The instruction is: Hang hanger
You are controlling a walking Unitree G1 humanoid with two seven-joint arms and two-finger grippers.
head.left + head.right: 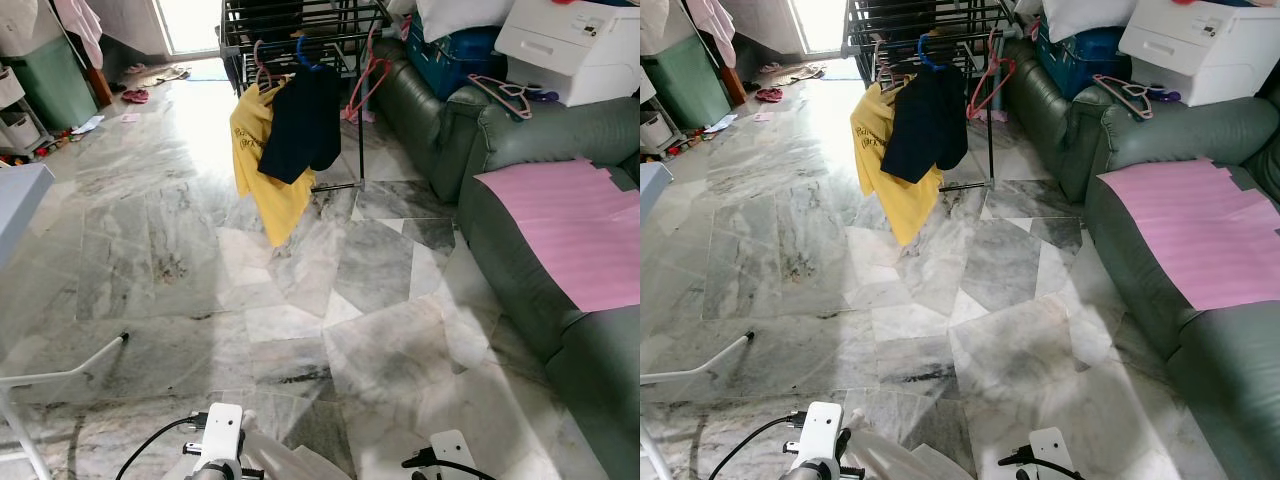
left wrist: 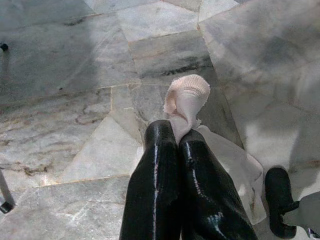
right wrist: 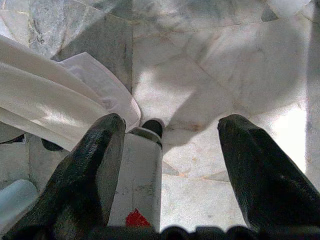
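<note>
My left gripper (image 2: 180, 140) has its two long black fingers pressed together on a bunched, ribbed end of a white garment (image 2: 235, 170), and the rest hangs from it low at my front, over the grey-veined marble floor (image 1: 180, 260). So only the garment is in my left grasp, close to my body. My right gripper (image 3: 170, 135) stands with its fingers well apart, holding nothing, beside the white cloth.

To do this step well, I judge I should keep the left grasp firm, carry the garment high enough that its hem does not drag, and bring it square to a free stretch of rail. The garment's exact shape is hard to read from the wrist view, so I would check it before offering it up.

The floor ahead is open. At my near left a white metal frame leg (image 1: 70, 372) reaches across the floor, worth stepping round. Along the right runs the dark green leather sofa (image 1: 560, 330) with a pink sheet (image 1: 570, 230) on its seat; I should keep clear of that edge. Further on stands the black metal drying rack (image 1: 300, 30), with a yellow shirt (image 1: 262, 180) and a dark navy shirt (image 1: 305, 120) hung at its front edge and a pink plastic hanger (image 1: 370, 85) at its right corner. Rail between those looks the likeliest spot.
</note>
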